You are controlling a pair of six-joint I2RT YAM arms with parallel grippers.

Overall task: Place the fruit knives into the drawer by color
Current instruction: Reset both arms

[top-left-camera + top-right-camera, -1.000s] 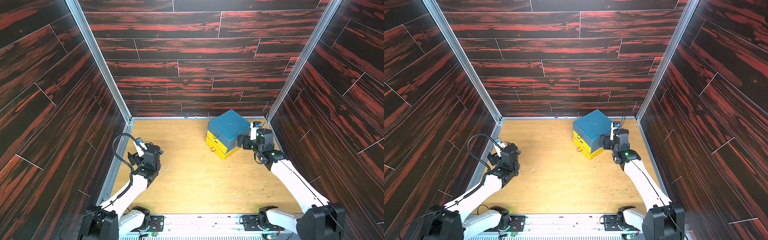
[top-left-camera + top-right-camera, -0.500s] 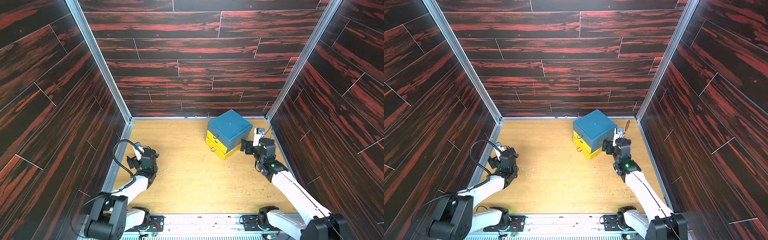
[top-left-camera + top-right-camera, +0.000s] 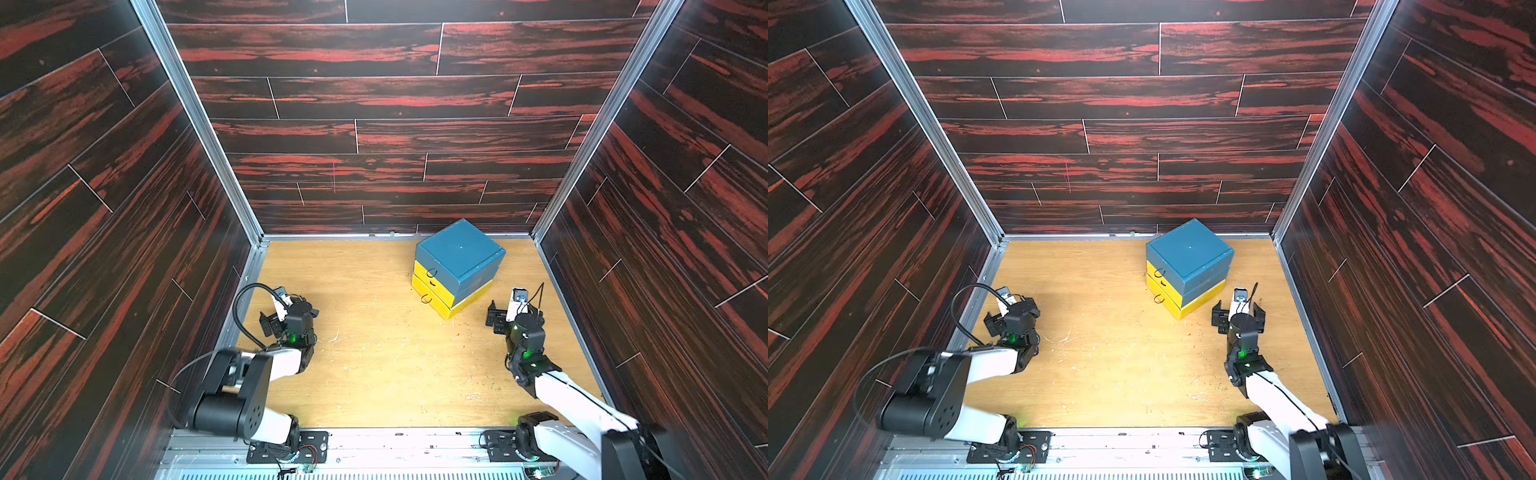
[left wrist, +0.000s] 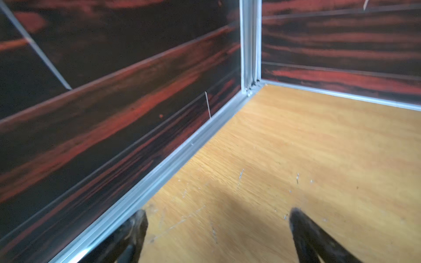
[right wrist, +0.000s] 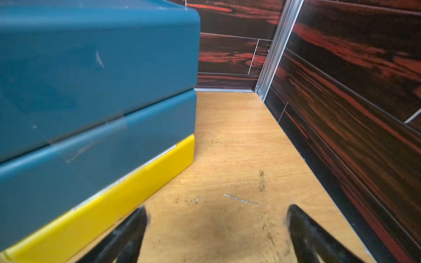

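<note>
The left fingers [image 4: 137, 227] and the right fingers [image 5: 134, 225] are spread wide and hold nothing, low over the scuffed desk [image 3: 374, 357]. The blue-and-yellow drawer unit [image 3: 459, 259] stands at the far right of the desk, drawers shut, just beside the right fingers. A metal rail [image 4: 159, 173] along the side wall runs close by the left fingers. The fruit knives are out of sight.
</note>
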